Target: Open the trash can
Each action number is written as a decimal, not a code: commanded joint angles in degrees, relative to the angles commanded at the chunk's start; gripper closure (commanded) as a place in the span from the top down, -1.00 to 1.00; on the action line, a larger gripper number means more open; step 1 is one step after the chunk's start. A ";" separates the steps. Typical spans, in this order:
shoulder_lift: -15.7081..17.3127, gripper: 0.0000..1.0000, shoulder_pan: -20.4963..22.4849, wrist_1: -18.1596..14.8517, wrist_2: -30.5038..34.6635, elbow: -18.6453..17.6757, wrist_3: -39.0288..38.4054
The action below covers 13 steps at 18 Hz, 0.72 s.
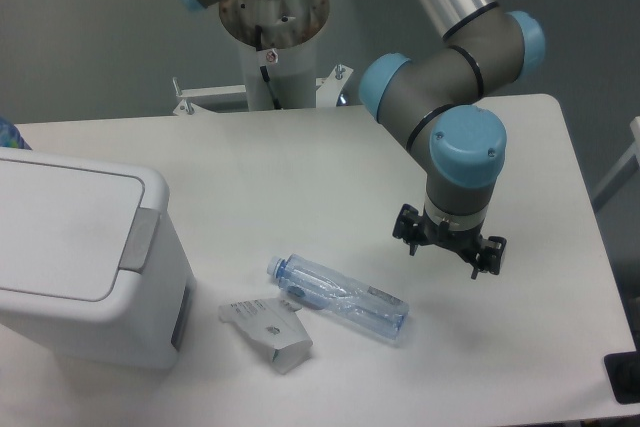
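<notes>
The trash can (pixel 70 267) is a large white boxy bin at the left edge of the table. Its flat lid (pixel 60 227) lies closed, and the grey push tab (pixel 138 237) sits on the lid's right side. My gripper (pixel 450 245) hangs from the arm over the right half of the table, pointing down, far to the right of the bin. Its black fingers (pixel 488 253) stand spread apart with nothing between them. It touches nothing.
A crushed clear plastic bottle (pixel 340 297) with a blue cap lies between bin and gripper. A small grey-white carton (pixel 268 332) lies flattened beside the bin's right front. The robot's base column (pixel 270 37) stands at the back. The table's right edge (pixel 590 217) is near the gripper.
</notes>
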 joint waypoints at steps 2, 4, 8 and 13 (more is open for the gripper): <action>0.00 1.00 0.00 0.09 0.00 0.00 0.09; 0.00 1.00 0.00 0.00 -0.09 0.00 0.00; 0.00 1.00 -0.09 -0.09 -0.09 0.17 -0.35; 1.40 1.00 -0.09 -0.44 -0.70 0.70 -0.35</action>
